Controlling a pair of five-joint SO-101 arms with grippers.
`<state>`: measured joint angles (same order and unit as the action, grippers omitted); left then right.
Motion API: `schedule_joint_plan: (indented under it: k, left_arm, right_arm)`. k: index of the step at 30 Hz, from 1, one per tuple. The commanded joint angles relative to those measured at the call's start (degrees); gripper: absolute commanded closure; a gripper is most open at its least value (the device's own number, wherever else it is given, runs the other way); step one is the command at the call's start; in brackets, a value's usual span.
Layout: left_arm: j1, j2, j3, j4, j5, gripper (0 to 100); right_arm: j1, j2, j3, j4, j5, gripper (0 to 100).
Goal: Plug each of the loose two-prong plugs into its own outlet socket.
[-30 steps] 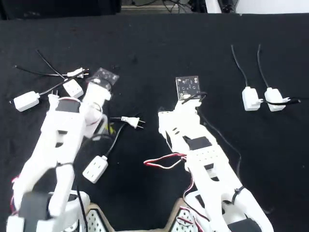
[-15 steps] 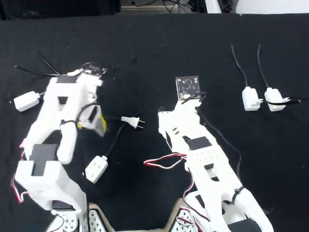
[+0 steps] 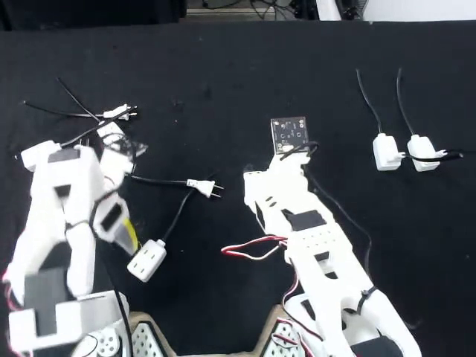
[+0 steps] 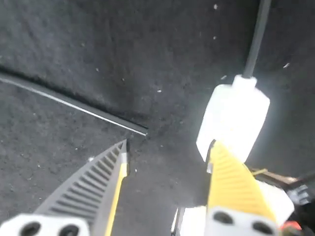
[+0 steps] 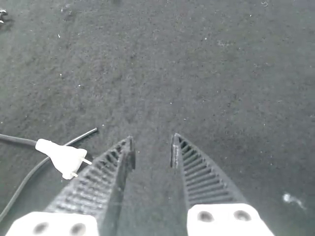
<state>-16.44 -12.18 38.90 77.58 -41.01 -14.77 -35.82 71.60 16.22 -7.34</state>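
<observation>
Table: a black cloth-covered table point(image 3: 223, 67) lies beneath both arms.
Right arm point(image 3: 305, 223): stretched toward mid-table, its right gripper point(image 5: 152, 139) with jaws slightly parted and empty.
Left arm point(image 3: 63, 201): on the table's left side, its left gripper point(image 4: 167, 145) spread wide and holding nothing, with a white corded block point(image 4: 234, 118) just past one finger.
Socket point(image 3: 146, 260): lies beside the left arm.
Plug point(image 3: 202, 186): loose on the cloth between the arms, plugged into nothing.
</observation>
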Motion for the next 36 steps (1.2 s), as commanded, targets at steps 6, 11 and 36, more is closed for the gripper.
schedule_joint_plan:
  k: [6, 11, 36]
  left_arm:
    - [0.5, -18.1, 18.8, -9.6, 1.8, 74]
    - [4.5, -23.6, 21.0, -9.0, 5.6, 74]
    - [9.9, -27.6, 26.9, -11.4, 8.8, 74]
  right_arm:
    - [0.8, -1.9, -1.4, -1.4, -0.5, 88.1]
    - [0.8, -1.9, -1.4, -1.4, -0.5, 88.1]
    - [1.1, -1.9, -1.3, -1.4, -0.5, 88.1]
